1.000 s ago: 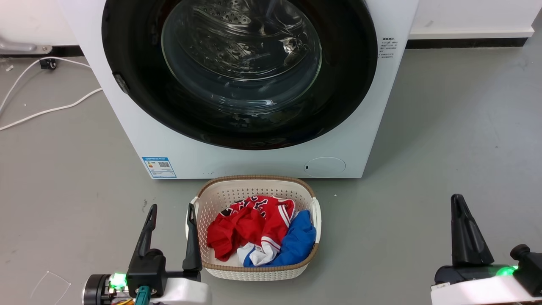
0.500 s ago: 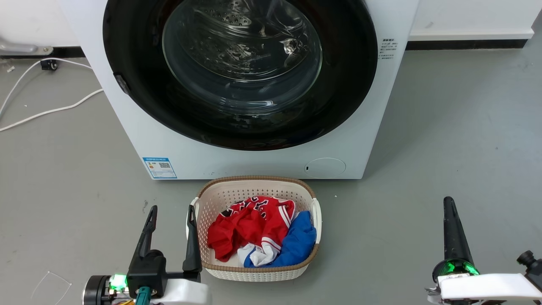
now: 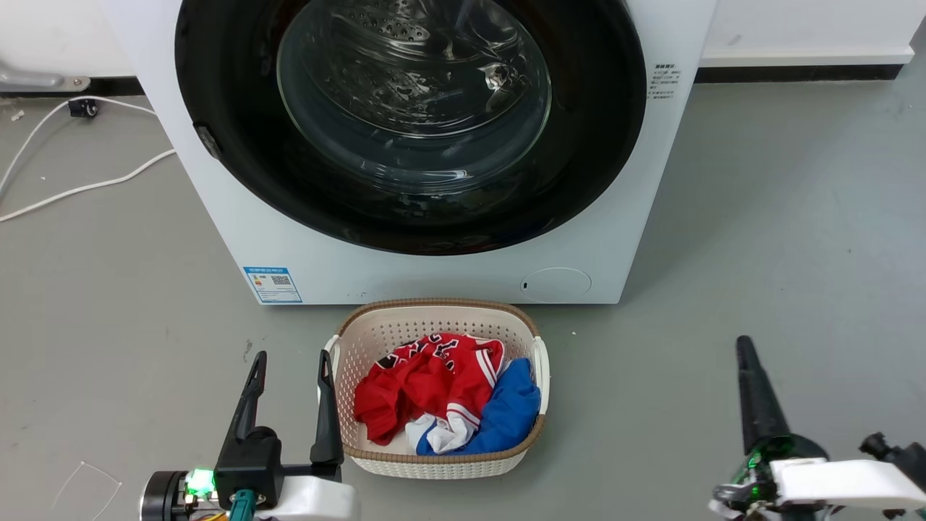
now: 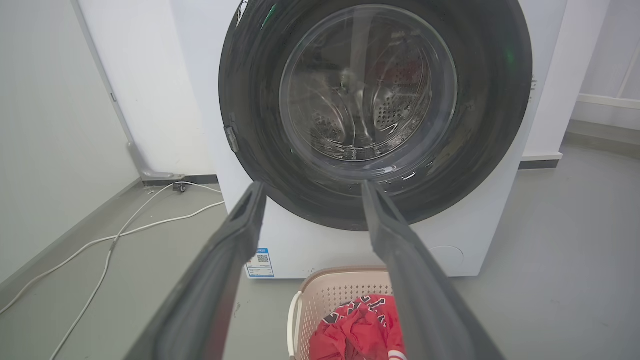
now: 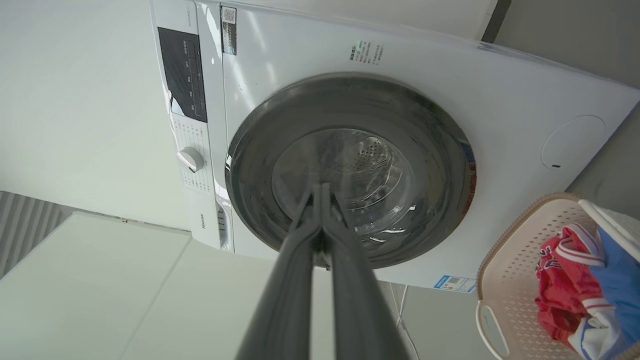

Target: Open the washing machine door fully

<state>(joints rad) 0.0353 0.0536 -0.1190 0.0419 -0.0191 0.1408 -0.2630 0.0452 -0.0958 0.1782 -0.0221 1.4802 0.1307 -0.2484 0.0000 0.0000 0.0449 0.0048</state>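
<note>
Two hazards stand out, as I judge it. The washing machine door (image 3: 409,123) lies shut and flush against the white washer (image 3: 434,278), filling almost the whole front, and its glossy black ring offers little to hold apart from a small grey tab (image 3: 206,141) on its left rim. A finger pressed anywhere else on that slick surface would probably slide off, or push against the bulging glass instead of pulling the door free. The second hazard is the laundry basket (image 3: 541,365). It stands on the floor just in front of the washer, directly below the door, holding a red jersey (image 3: 434,376) and a blue garment (image 3: 514,412). An arm reaching low for the rim could knock it or drag it along. Which side the door hinges on cannot be told here, so a pull from the wrong edge would only strain the latch.

The left gripper (image 3: 293,354) has its two fingers spread well apart and holds nothing. In the head view its inner finger overlaps the basket's left handle; whether they touch I cannot tell. The right gripper (image 5: 320,192) has its fingers pressed together, empty, aimed at the door and well short of it.
</note>
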